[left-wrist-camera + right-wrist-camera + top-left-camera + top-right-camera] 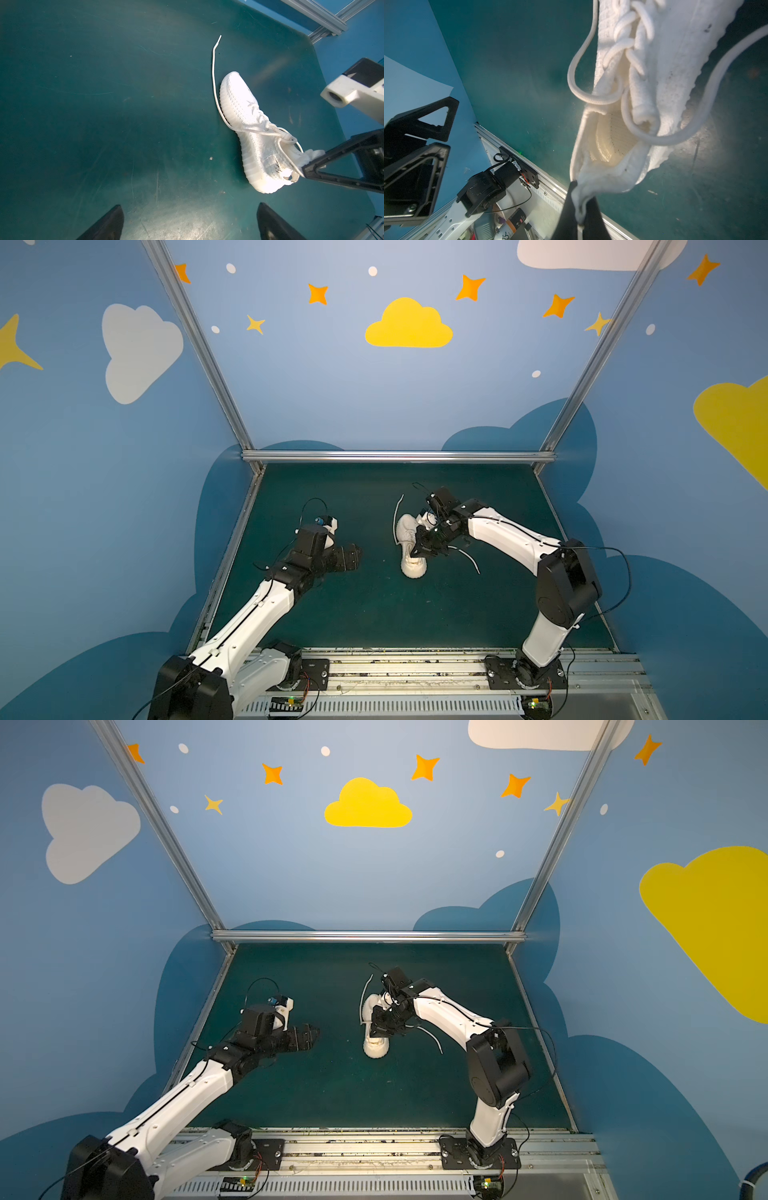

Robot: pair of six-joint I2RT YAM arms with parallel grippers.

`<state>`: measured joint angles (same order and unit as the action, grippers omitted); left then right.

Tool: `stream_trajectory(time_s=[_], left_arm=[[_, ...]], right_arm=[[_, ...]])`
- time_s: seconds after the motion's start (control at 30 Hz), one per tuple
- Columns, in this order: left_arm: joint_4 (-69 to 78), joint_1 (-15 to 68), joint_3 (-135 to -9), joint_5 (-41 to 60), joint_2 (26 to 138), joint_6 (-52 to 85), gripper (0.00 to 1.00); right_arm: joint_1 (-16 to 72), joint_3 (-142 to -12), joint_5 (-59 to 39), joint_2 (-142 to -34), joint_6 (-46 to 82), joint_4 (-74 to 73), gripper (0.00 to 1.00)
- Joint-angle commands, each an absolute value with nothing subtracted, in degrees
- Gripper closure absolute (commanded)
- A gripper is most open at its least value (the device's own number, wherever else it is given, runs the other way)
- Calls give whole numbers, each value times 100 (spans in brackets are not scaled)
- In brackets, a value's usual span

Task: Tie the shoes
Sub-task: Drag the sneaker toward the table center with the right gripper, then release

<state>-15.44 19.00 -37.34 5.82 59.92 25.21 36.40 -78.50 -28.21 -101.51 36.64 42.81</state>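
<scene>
The shoe (409,568) (376,1046) is a single off-white knit sneaker on the green mat, toe toward the back wall. My right gripper (417,552) (375,1029) (580,207) is shut on the knit collar at its heel, which the right wrist view shows pinched between the black fingers. One loose lace (397,514) (214,83) curves past the toe; the other lace (469,558) trails to the right. The shoe (245,124) lies ahead of my left gripper (355,558) (313,1033) (190,209), which hangs open and empty to its left.
The green mat (353,614) is bounded by an aluminium rail (399,456) at the back and the arms' base rail (415,668) at the front. Blue walls close both sides. The left arm's gripper (415,166) shows in the right wrist view.
</scene>
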Motion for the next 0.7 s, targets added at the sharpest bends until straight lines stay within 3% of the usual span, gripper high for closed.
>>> stream_trajectory(time_s=[0.0, 0.13, 0.37, 0.67], left_arm=[[-1565, 1900, -3882, 659, 6056, 2603, 1], [-1521, 1923, -3943, 664, 6177, 2633, 1], [-1441, 2080, -4301, 398, 6796, 2424, 1], [-1671, 2286, -5811, 28, 8784, 2166, 6]], right_arm=[[3639, -7835, -3005, -10041, 3641, 4280, 93], [3608, -7750, -2930, -9865, 3730, 4228, 71], [3471, -7607, -2609, -9405, 4100, 4508, 62], [2452, -6859, -1523, -8864, 5077, 4891, 56]])
